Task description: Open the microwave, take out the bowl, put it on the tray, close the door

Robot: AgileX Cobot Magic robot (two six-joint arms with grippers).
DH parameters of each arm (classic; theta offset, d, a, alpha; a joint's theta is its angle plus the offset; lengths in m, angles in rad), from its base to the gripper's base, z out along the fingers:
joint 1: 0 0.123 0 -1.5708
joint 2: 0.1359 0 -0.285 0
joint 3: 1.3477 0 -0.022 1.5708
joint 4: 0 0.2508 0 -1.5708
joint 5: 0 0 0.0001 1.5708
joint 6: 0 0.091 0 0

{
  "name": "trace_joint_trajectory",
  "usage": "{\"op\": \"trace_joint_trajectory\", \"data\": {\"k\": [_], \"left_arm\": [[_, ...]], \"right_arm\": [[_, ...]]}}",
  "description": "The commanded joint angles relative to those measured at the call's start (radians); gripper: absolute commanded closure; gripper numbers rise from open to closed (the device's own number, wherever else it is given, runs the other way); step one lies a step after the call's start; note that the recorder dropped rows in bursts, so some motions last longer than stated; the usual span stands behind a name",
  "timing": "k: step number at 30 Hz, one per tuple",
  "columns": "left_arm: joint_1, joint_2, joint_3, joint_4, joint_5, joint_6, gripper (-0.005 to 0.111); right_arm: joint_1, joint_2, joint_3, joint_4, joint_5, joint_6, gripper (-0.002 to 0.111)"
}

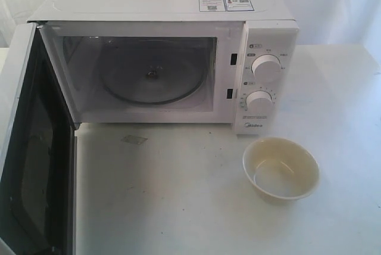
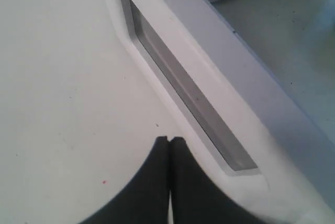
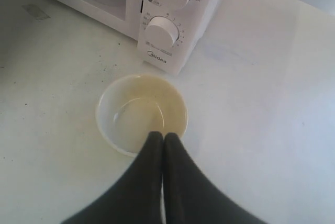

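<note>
The white microwave (image 1: 178,5) stands at the back with its door (image 1: 36,148) swung wide open to the left. Its cavity holds only the glass turntable (image 1: 152,76). The cream bowl (image 1: 281,167) sits upright and empty on the table in front of the control panel. In the right wrist view my right gripper (image 3: 163,135) is shut and empty, hovering well above the table. My left gripper (image 2: 169,139) is shut and empty, close to the door's white outer face (image 2: 68,77), beside its long bar handle (image 2: 201,62). No tray is in view.
Two round knobs (image 1: 266,68) (image 1: 259,100) sit on the panel right of the cavity. The open door juts forward along the table's left side. White table (image 1: 178,195) spreads in front of the microwave, with a small grey smudge (image 1: 134,140) near its base.
</note>
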Motion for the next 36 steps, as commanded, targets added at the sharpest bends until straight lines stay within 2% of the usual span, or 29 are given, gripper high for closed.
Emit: {"op": "trace_joint_trajectory", "data": {"k": [1, 2, 4, 5, 7, 9, 10, 12, 16, 20, 26, 28, 32, 36], "left_arm": [[-0.005, 0.070, 0.014, -0.043, 0.046, -0.117, 0.107], [-0.005, 0.098, 0.027, -0.077, 0.046, -0.123, 0.107], [-0.005, 0.164, 0.064, -0.241, 0.012, -0.065, 0.107], [-0.005, 0.207, 0.087, -0.386, -0.014, 0.030, 0.107], [-0.005, 0.291, 0.125, -0.771, -0.012, 0.397, 0.107], [-0.014, 0.373, 0.152, -1.188, 0.164, 0.983, 0.107], [-0.016, 0.404, 0.158, -1.304, 0.180, 1.175, 0.107], [-0.026, 0.429, 0.150, -1.440, 0.180, 1.213, 0.107], [-0.026, 0.428, 0.126, -1.328, 0.129, 1.137, 0.107], [-0.026, 0.428, 0.128, -1.305, 0.122, 1.127, 0.107], [-0.026, 0.428, 0.128, -1.275, 0.180, 1.127, 0.107], [-0.026, 0.428, 0.128, -1.267, 0.180, 1.127, 0.107], [-0.026, 0.428, 0.128, -1.262, 0.180, 1.127, 0.107], [-0.026, 0.428, 0.128, -1.240, 0.180, 1.110, 0.107]], "right_arm": [[-0.005, -0.004, 0.001, 0.000, -0.005, -0.005, 0.108], [-0.005, -0.004, 0.001, 0.000, -0.005, -0.005, 0.108], [-0.005, -0.004, 0.001, 0.000, -0.005, -0.005, 0.108], [-0.005, -0.004, 0.001, 0.000, -0.005, -0.005, 0.108], [-0.005, -0.004, 0.001, 0.000, -0.006, -0.005, 0.108], [-0.005, -0.004, 0.001, 0.000, -0.015, -0.005, 0.108], [-0.005, -0.004, 0.001, 0.000, -0.024, -0.005, 0.108], [-0.005, -0.004, 0.001, 0.020, -0.047, -0.005, 0.108], [-0.005, 0.007, 0.014, 0.139, -0.176, -0.027, 0.108], [-0.005, 0.086, 0.091, 0.292, -0.589, -0.204, 0.108], [-0.005, 0.383, 0.096, 0.289, -0.994, -0.257, 0.108], [-0.005, 0.499, 0.050, 0.289, -1.026, -0.276, 0.108], [-0.005, 0.716, -0.096, 0.289, -0.902, -0.307, 0.108], [-0.003, 0.777, -0.143, 0.289, -0.851, -0.322, 0.108]]}}
